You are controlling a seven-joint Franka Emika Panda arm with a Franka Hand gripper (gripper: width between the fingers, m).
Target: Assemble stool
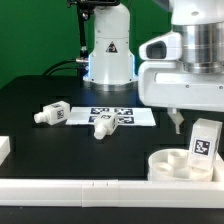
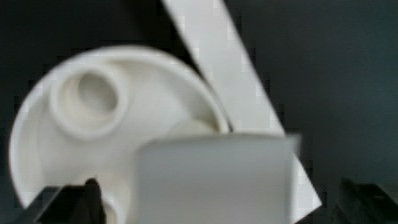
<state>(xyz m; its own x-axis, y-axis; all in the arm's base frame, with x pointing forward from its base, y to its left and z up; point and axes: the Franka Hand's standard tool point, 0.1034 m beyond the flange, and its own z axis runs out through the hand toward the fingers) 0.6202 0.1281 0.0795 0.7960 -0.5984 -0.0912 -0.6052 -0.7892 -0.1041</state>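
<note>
The round white seat (image 1: 168, 163) lies at the exterior view's right, by the front rail. A white leg (image 1: 204, 142) with a square tag stands upright on the seat's right part. My gripper (image 1: 196, 124) is over it, open, with one finger (image 1: 176, 122) clear of the leg's left side. In the wrist view the leg (image 2: 214, 175) fills the space between the dark fingertips (image 2: 71, 203), with a gap showing on each side, and my gripper (image 2: 217, 208) straddles it. The seat (image 2: 98, 100) lies behind. Two more legs (image 1: 50, 114) (image 1: 103, 126) lie on the table.
The marker board (image 1: 125, 115) lies mid-table in front of the arm's base (image 1: 108, 55). A long white rail (image 1: 80, 187) runs along the front edge and another white piece (image 1: 4, 150) sits at the left. A white rail (image 2: 222, 60) crosses the wrist view.
</note>
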